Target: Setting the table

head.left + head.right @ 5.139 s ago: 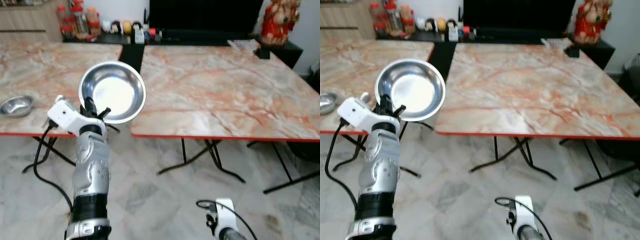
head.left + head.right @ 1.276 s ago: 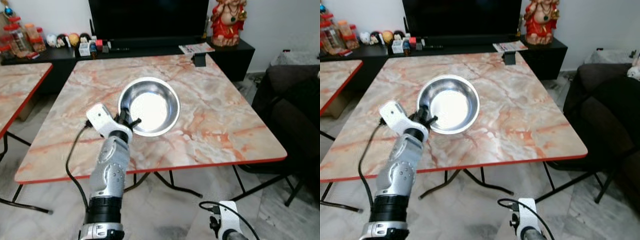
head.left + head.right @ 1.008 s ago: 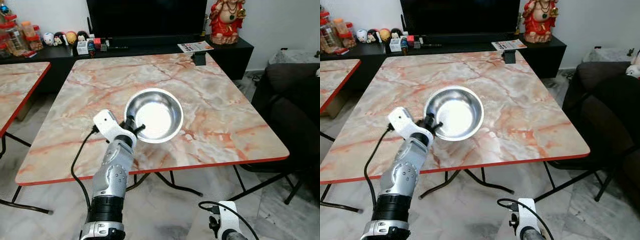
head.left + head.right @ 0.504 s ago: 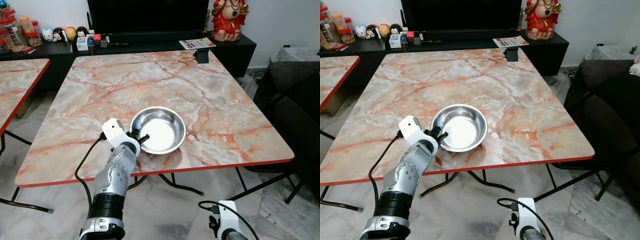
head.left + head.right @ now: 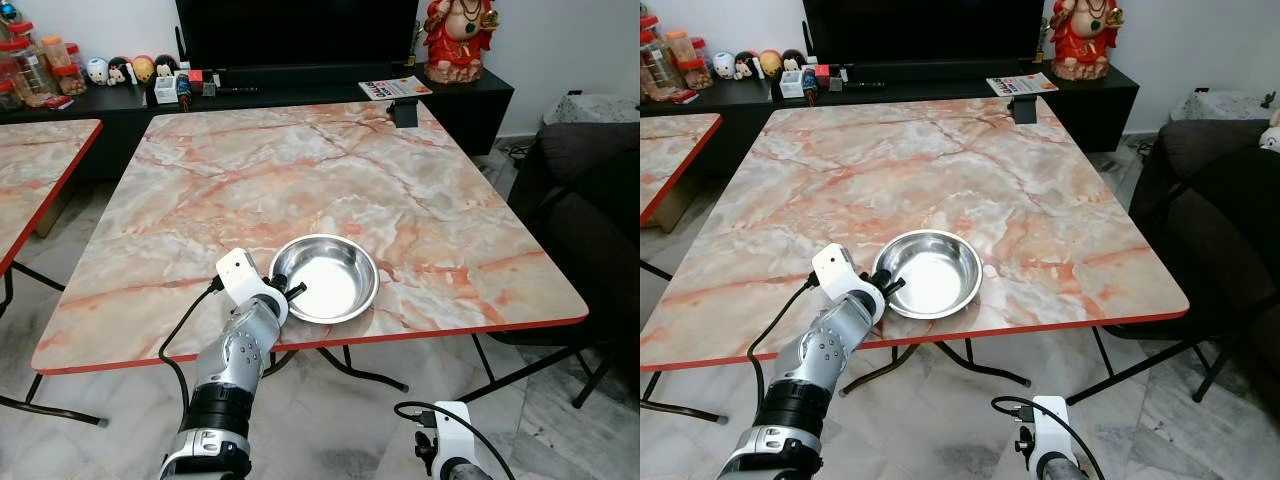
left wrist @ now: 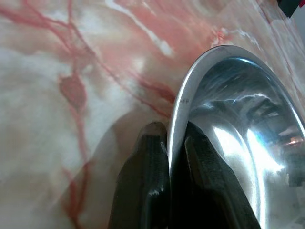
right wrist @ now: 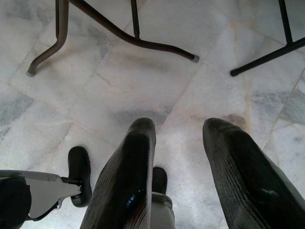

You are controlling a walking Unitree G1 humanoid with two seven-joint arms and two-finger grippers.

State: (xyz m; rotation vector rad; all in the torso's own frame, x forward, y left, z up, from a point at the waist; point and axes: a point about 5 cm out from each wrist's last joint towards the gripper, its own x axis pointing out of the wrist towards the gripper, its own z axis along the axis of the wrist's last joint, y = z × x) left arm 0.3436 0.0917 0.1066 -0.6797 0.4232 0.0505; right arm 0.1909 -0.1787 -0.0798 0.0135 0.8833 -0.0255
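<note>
A shiny steel bowl [image 5: 326, 277] sits low on the marble table [image 5: 330, 170], close to its front edge. My left gripper [image 5: 287, 292] is shut on the bowl's near-left rim. The left wrist view shows its two black fingers [image 6: 147, 186] pinching the thin rim of the bowl [image 6: 238, 143], one finger inside and one outside, with marble beneath. My right gripper [image 7: 176, 143] hangs low beside my body, open and empty, over the tiled floor.
A second marble table [image 5: 35, 170] stands to the left across a gap. A black TV cabinet [image 5: 300, 90] with small bottles, a booklet [image 5: 395, 88] and a red figurine [image 5: 455, 40] lines the far wall. A dark sofa [image 5: 590, 200] stands to the right.
The view swung from the left table to this one. My left arm lowered the bowl from a raised, tilted hold down onto the table near the front edge.
</note>
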